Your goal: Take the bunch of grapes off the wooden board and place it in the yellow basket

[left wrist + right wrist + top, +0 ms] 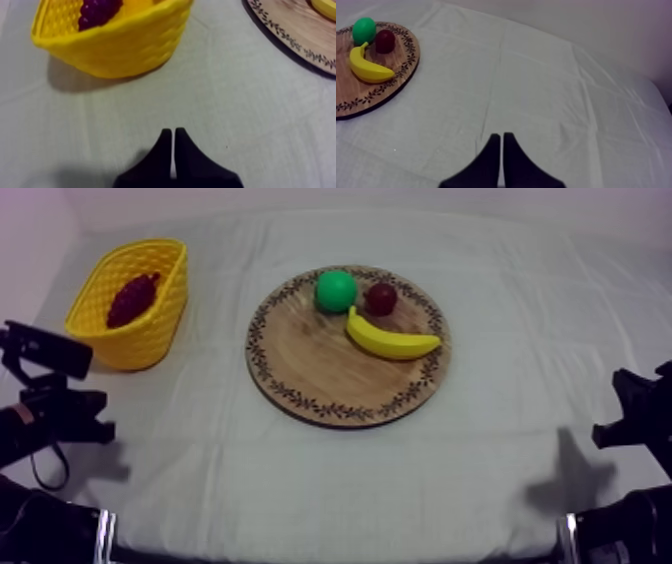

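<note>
**Bright fruit on a pale cloth**

The basket (150, 328) is bright yellow all over, and its walls are moulded in a woven lattice. The grapes (132, 298) in it are dark purple-red. The board (320, 368) is mid-brown wood with a faint grain. A ring of small dark leaf sprigs runs round its rim, and its outer edge is near black. On it the banana (392, 338) is plain yellow, the round fruit (336, 290) is vivid green, and the small red fruit (381, 298) is deep red. The counter's cloth (400, 478) is plain grey-white. The jaws of both arms are black.
</note>
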### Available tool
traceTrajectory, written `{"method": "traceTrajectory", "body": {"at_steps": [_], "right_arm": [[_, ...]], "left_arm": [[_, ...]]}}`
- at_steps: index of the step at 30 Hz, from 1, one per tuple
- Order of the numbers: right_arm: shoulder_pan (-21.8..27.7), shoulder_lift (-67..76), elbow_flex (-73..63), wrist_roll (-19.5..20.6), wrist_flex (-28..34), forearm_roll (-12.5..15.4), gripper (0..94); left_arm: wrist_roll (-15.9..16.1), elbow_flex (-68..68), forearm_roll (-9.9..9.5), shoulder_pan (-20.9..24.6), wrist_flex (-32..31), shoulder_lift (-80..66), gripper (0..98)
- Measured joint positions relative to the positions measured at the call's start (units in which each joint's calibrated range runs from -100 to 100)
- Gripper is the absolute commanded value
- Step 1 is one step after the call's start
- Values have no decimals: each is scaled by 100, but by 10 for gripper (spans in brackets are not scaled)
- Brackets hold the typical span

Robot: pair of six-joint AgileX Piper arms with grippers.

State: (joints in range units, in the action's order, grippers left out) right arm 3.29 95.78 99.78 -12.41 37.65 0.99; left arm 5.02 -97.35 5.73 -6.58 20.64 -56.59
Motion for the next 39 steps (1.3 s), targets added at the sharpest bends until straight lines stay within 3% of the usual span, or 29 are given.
{"method": "traceTrajectory", "body": {"at_steps": [7,11,22,30,34,39], "right_arm": [[0,0,0,0,0,0,3],[0,0,0,0,-7,0,3],[0,0,0,0,-7,0,3],[0,0,0,0,-7,0,3],[0,0,0,0,-7,0,3],[0,0,0,0,-7,0,3]], "left_arm": [[171,-231,-30,26,325,-1470,0],[112,-238,-87,52,495,-2270,0],[-347,-216,-366,257,1050,-3904,0],[-502,-196,-516,382,1265,-4325,0],[-823,-232,-723,389,1258,-4341,0],[-1150,-240,-766,389,1242,-4341,0]]}}
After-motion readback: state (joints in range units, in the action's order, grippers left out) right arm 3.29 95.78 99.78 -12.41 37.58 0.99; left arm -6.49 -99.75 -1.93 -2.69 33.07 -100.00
